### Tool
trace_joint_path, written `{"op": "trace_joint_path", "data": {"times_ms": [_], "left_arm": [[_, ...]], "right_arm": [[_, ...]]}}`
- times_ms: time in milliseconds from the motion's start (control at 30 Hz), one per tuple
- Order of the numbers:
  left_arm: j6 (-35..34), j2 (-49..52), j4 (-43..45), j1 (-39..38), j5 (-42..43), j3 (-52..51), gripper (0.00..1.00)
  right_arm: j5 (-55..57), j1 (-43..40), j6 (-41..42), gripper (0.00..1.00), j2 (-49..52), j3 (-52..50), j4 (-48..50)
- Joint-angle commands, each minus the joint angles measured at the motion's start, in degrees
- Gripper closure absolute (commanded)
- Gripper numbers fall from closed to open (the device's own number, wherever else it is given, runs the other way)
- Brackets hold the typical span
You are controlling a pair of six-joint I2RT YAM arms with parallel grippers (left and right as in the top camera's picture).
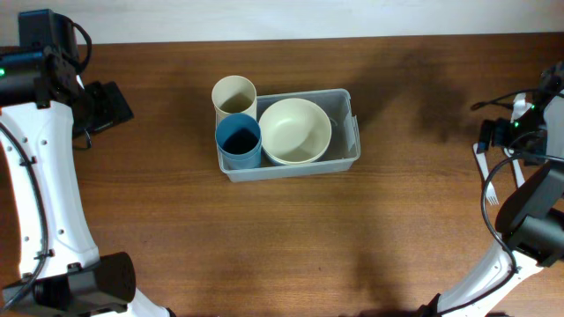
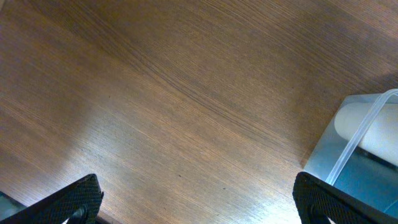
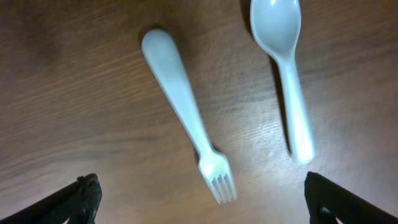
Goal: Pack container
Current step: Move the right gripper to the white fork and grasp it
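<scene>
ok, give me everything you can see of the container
The container is a clear, slightly bluish plastic bin, rectangular with rounded corners and a raised rim, with no lid on it. It sits flat and upright on the wooden table, near the middle, its long side running left to right. Inside, a cream cup and a blue cup stand at its left end, with a cream bowl beside them. A narrow strip at the right end is bare. Nothing else touches it.

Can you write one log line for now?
container: bowl, cream cup, blue cup inside | fork, spoon: outside | left tool, right tool: open
</scene>
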Motion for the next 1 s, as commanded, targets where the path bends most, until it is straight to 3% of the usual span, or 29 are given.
{"op": "trace_joint_path", "data": {"times_ms": [0,167,600,967], "left_arm": [[-0.72,-1.53,-0.09,0.17,-0.63,0.96,0.00],[-0.72,-1.53,-0.09,0.17,-0.63,0.96,0.00],[-0.72,-1.51,-0.09,0.17,-0.63,0.96,0.00],[-0.72,-1.53,-0.09,0.17,-0.63,0.96,0.00]], "right_arm": [[1.68,0.26,-5.92,0.01,-1.88,-2.62,2.58],[1.31,0.28,-11.61,0.01,-1.86,-5.62,5.25],[-1.88,0.31,-15.89,0.01,-1.86,-17.57,13.84],[-1.86,0.31,-16.55,0.01,-1.53,-18.29,18.64]]}}
